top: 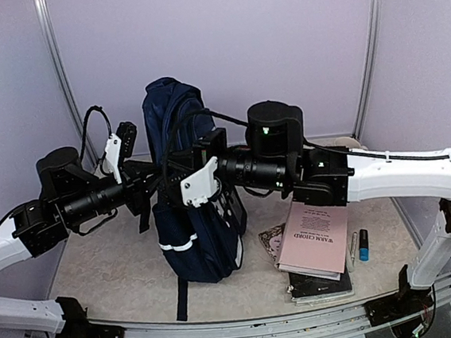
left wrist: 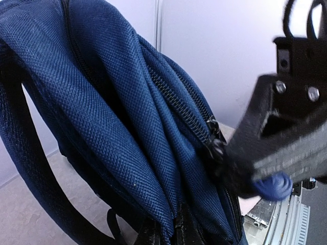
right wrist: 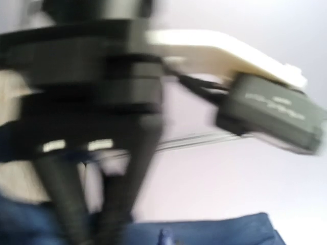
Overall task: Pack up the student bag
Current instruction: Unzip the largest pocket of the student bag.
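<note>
1. Roughly mid-tabletop: student bag point(top: 197, 244), standing upright, long axis vertical.
2. Zip slider point(left wrist: 214, 145) sits high on the bag, on the side facing the right arm. Its track runs downward from there.
3. Right gripper point(left wrist: 240, 171) is clenched, tip against the slider. Whether the pull tab is between the jaws, cannot tell.
4. Left gripper point(top: 154, 185) is clenched on a fold of bag fabric at the opposite flank, likely bracing.
5. Judgement: the bag lies between both claws, and the right arm is nearer the zip.
6. Pink book point(top: 316, 240) lies toward the right edge.

Lab booth (plain lilac walls point(top: 213, 42))
</note>
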### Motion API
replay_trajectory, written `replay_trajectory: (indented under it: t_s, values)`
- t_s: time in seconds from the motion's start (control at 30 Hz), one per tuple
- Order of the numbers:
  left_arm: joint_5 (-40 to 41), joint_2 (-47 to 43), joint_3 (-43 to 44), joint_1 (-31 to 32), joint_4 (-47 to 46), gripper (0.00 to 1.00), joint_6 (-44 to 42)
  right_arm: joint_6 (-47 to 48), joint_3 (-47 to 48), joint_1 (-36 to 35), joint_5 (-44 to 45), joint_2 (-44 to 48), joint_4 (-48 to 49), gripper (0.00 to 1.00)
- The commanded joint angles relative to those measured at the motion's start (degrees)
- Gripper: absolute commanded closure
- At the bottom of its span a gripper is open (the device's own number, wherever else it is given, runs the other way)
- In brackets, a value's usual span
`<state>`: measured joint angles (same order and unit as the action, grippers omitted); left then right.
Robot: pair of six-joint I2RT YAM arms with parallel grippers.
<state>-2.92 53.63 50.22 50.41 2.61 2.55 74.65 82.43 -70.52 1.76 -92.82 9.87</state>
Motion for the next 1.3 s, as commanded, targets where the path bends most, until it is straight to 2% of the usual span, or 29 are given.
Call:
replay_trajectory:
  t_s: [0.0,0.27,0.4,0.5,0.6,0.7,0.77,0.8,0.87,0.9,1.0,1.13,1.27]
  values:
    - [-5.8,-1.3,2.4,1.0,-1.4,1.0,-6.0,-17.1,9.6,0.8,-5.5,-1.6,-1.3,1.0]
    - [-10.7,-2.5,0.6,1.9,0.4,1.0,-10.6,-40.2,18.9,9.1,-9.1,-2.9,2.4,1.0]
    - [-13.1,-3.0,-0.4,2.1,1.9,1.0,-11.6,-46.9,19.0,13.3,-6.5,-2.9,3.8,1.0]
    - [-13.8,-3.8,-1.5,2.1,2.4,1.0,-12.0,-53.8,16.6,17.5,-9.2,-1.9,5.1,1.0]
    - [-14.4,-4.6,-2.4,2.1,2.8,1.0,-12.2,-56.2,14.0,19.4,-10.2,-1.0,6.4,1.0]
    - [-14.8,-5.2,-2.7,2.1,2.8,1.0,-11.3,-52.0,11.1,19.4,-11.3,-0.7,6.2,1.0]
    - [-14.7,-5.0,-2.2,2.1,3.3,0.56,-9.6,-50.6,7.6,19.3,-13.8,0.1,7.2,1.0]
    - [-14.4,-4.6,-1.6,2.1,3.8,0.39,-8.8,-50.7,6.7,19.2,-15.5,0.4,6.9,1.0]
    - [-11.0,-3.0,0.6,2.1,4.8,0.21,-6.9,-51.1,5.7,18.9,-18.7,0.7,6.1,1.0]
    - [-9.1,-2.0,2.0,2.1,5.2,0.15,-5.7,-50.9,5.2,18.6,-20.5,0.9,5.8,1.0]
    - [-6.5,1.5,7.6,2.1,7.5,0.02,-3.3,-49.0,2.4,16.9,-22.4,1.7,7.3,1.0]
    - [0.4,3.7,12.0,2.1,9.5,0.01,-0.8,-47.5,1.1,14.4,-21.6,1.9,7.6,1.0]
    - [5.7,2.6,11.3,2.1,7.9,0.01,-0.7,-46.0,-0.1,12.8,-21.5,2.5,8.2,1.0]
